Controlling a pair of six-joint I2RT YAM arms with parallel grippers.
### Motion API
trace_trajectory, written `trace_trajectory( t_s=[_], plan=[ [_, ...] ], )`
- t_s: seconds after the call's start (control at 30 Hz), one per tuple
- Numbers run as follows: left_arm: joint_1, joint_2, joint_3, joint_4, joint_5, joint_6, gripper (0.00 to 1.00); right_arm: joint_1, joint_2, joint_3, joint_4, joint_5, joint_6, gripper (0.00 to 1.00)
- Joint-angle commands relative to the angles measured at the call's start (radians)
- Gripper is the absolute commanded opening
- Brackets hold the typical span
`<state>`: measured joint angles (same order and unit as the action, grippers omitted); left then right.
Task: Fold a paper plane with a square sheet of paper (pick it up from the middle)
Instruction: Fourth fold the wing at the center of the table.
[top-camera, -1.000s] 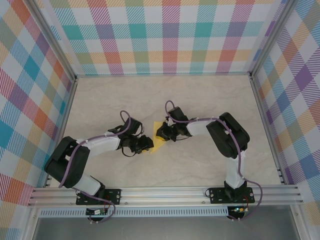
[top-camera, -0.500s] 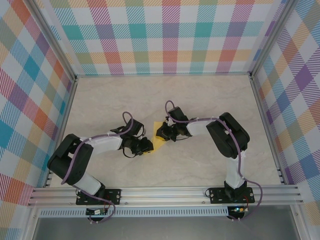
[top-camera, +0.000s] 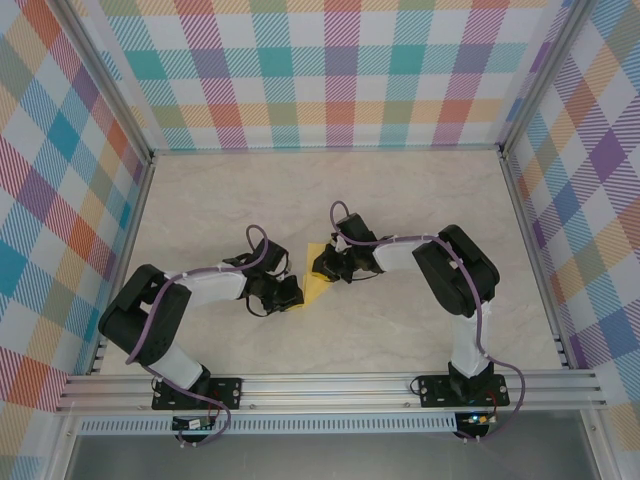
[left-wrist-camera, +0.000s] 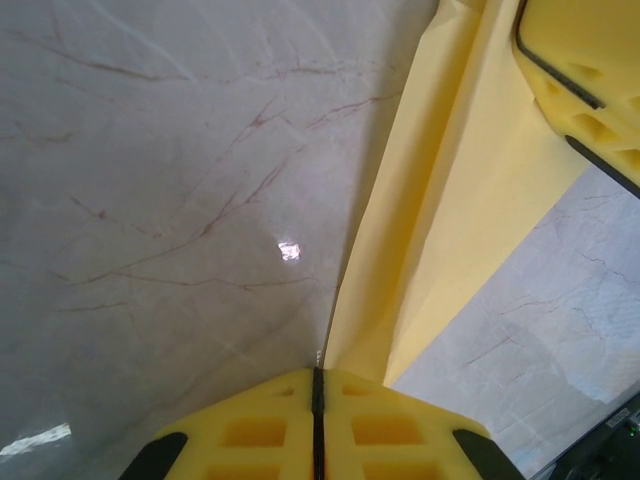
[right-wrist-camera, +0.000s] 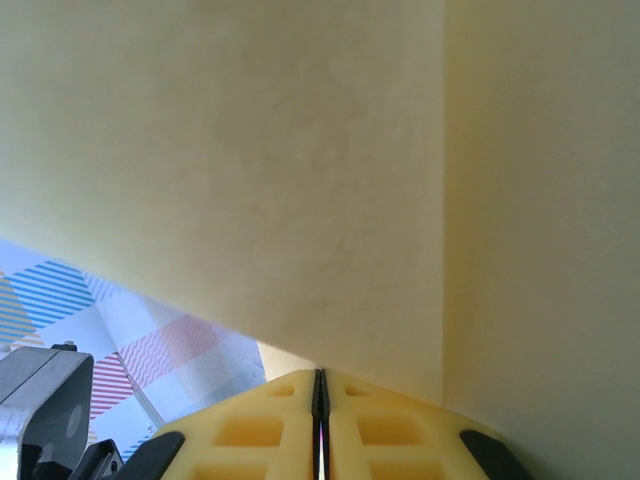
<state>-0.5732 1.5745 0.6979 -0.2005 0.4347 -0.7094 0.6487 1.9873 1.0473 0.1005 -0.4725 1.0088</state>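
I see left end effector (left-wrist-camera: 318, 372) and right end effector (right-wrist-camera: 320, 378) both clamped on square sheet of paper (top-camera: 316, 287), centre of top view.

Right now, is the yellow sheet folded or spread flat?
Folded, at least partly: the left wrist view shows the yellow sheet with a long crease and overlapping layers.

The square sheet of paper (top-camera: 318, 291) lies near the middle of the table (top-camera: 420, 200), between the tips of the two arms. The left fingers (left-wrist-camera: 250, 432) pinch its near-left corner just above the table. The right fingers (right-wrist-camera: 392, 432) pinch its far-right side, behind and right of the left ones.
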Motion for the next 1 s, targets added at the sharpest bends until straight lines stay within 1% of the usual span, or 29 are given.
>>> trace_trajectory(
  t_s=[0.0, 0.13, 0.17, 0.37, 0.47, 0.57, 0.8, 0.97],
  plan=[
    [-0.020, -0.053, -0.040, -0.032, 0.005, 0.003, 0.09, -0.005, 0.054, -0.021, -0.085, 0.044, -0.016, 0.11],
    [-0.020, -0.144, -0.029, -0.050, -0.065, -0.033, 0.15, -0.006, 0.053, -0.021, -0.085, 0.044, -0.016, 0.11],
    [-0.020, -0.156, -0.029, -0.037, -0.068, -0.040, 0.16, -0.006, 0.053, -0.021, -0.085, 0.045, -0.016, 0.11],
    [-0.019, -0.130, 0.003, 0.025, -0.065, -0.064, 0.27, -0.006, 0.053, -0.023, -0.086, 0.045, -0.018, 0.11],
    [-0.019, -0.069, 0.030, 0.014, -0.053, -0.051, 0.28, -0.005, 0.053, -0.022, -0.087, 0.046, -0.019, 0.11],
    [-0.020, -0.022, 0.040, 0.037, -0.028, -0.048, 0.28, -0.006, 0.052, -0.023, -0.088, 0.045, -0.019, 0.11],
    [-0.020, 0.006, 0.033, 0.025, -0.026, -0.040, 0.22, -0.006, 0.052, -0.023, -0.091, 0.047, -0.020, 0.11],
    [-0.020, 0.024, 0.024, 0.004, -0.017, -0.019, 0.22, -0.006, 0.053, -0.024, -0.092, 0.048, -0.019, 0.11]
  ],
)
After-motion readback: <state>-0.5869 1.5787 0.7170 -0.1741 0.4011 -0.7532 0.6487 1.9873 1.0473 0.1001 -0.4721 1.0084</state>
